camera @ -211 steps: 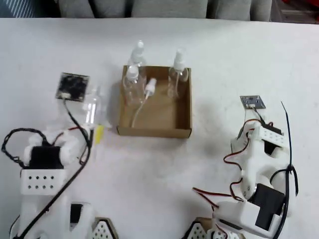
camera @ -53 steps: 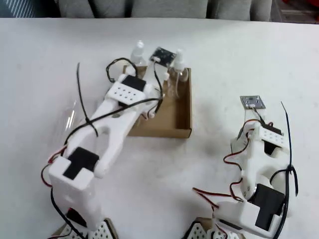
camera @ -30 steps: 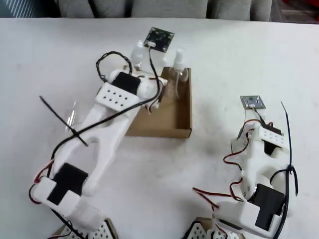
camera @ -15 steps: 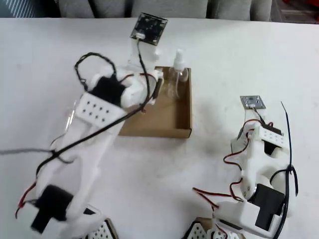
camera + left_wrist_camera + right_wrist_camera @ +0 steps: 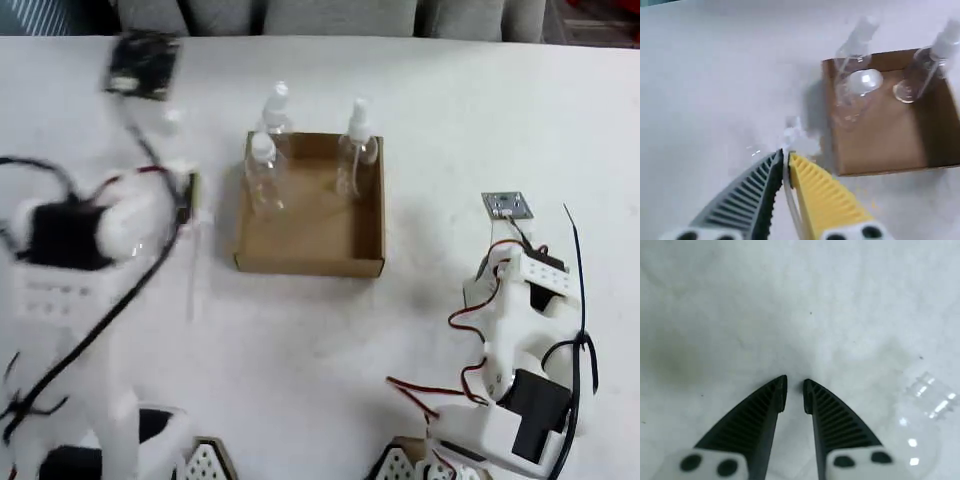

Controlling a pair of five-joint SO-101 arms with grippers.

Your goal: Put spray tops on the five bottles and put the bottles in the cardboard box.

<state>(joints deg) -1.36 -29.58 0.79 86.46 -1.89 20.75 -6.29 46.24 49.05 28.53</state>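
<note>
The cardboard box [image 5: 361, 262] stands mid-table with three capped clear bottles [image 5: 263, 170] [image 5: 357, 150] upright inside. One of them stands just inside the box's far wall. Left of the box, my left gripper [image 5: 192, 195] is shut on a spray top whose thin tube [image 5: 190, 270] trails below it. In the left wrist view the grey and yellow fingers [image 5: 783, 155] pinch that tube [image 5: 790, 197], with the box [image 5: 880, 165] off to one side. My right gripper [image 5: 794, 385] hangs slightly open over bare table, beside a clear uncapped bottle [image 5: 922, 415].
The right arm [image 5: 520, 300] sits folded at the right of the table, its cables looping around it. White tabletop lies open in front of the box and between the two arms. Grey chairs line the far edge.
My left arm has drawn back from over the box to the left, taking along the spray top that lay inside it. The right arm has not moved.
</note>
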